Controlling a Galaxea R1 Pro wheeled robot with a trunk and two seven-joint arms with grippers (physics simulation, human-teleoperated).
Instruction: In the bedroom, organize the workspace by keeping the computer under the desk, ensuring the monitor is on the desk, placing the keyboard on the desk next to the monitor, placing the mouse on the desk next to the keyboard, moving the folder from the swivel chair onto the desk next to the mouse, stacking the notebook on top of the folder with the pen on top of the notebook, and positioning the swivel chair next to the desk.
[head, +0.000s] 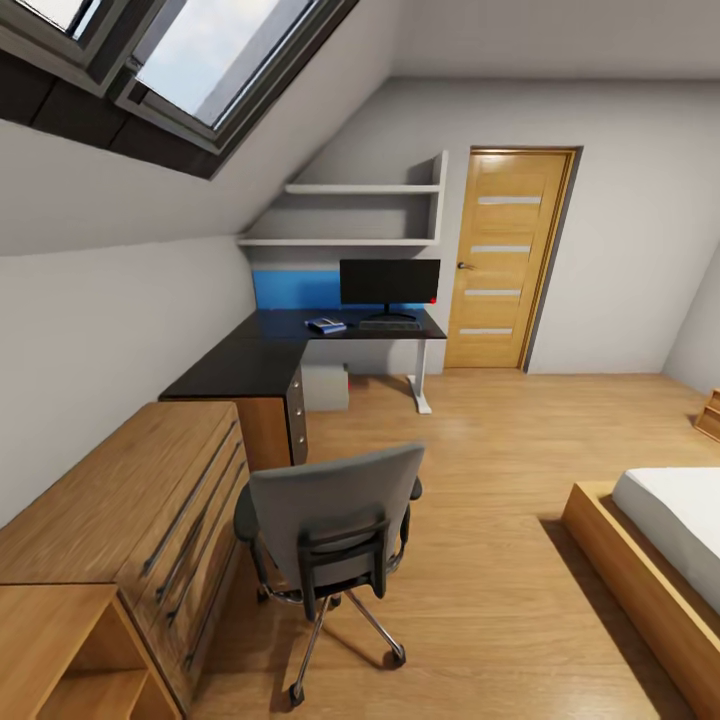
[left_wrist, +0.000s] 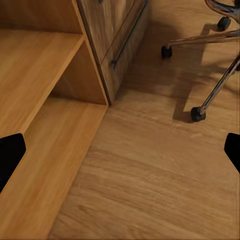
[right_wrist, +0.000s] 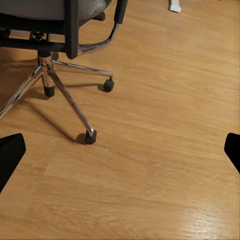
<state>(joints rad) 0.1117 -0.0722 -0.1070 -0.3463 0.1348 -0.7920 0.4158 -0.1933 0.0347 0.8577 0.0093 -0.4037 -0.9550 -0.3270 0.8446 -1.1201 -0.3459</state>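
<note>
The robot is standing back in the bedroom, looking across the floor toward the worktop (head: 270, 355) in the far corner. The monitor (head: 389, 282) is standing upright on the black top against the blue back panel, with the keyboard (head: 390, 325) lying just in front of its stand. The blue folder (head: 325, 325) is lying on the worktop beside the keyboard, with something small and dark on top of it; the mouse and pen are too small to make out. The pale computer (head: 325, 385) is sitting on the floor under the worktop.

The chair (head: 335, 525) is standing well apart from the worktop, next to the oak drawers (head: 150, 510), with its back facing the camera and its seat facing the worktop. It is standing straight ahead of the robot, between both arms.

In the left wrist view, the left fingers (left_wrist: 120, 150) are spread wide over bare floor, holding nothing, with chair casters (left_wrist: 198, 114) beyond. The right fingers (right_wrist: 120, 150) are likewise apart and empty, and the chair's chrome base (right_wrist: 60, 85) is looming closer there, so the right arm seems the nearer one for pushing the chair forward.
</note>
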